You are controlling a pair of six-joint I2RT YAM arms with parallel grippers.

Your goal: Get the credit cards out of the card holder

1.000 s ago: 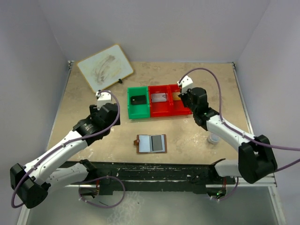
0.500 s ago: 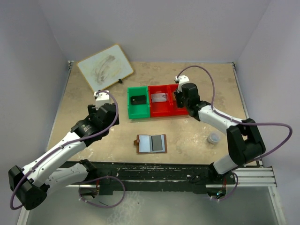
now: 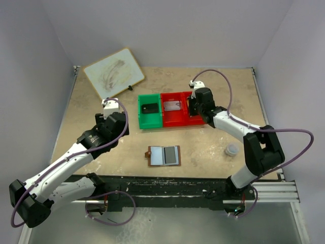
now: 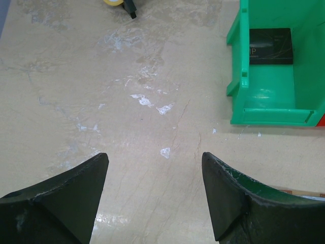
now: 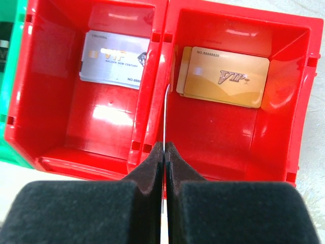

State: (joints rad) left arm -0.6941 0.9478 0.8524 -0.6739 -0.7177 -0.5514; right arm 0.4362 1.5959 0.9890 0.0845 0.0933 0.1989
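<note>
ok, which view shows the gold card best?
Right wrist: the gold card lies flat in the right red bin, close up, with its print readable. In the top view the right arm covers it. The left wrist view doesn't show it.

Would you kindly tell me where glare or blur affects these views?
Right wrist: glare whites out print on the silver card and streaks the red bin floor; the right gripper, pinching a card edge-on, is soft up close. Left wrist: table sharp, left gripper slightly soft. Top external: even light, faint shadows, print unreadable.
</note>
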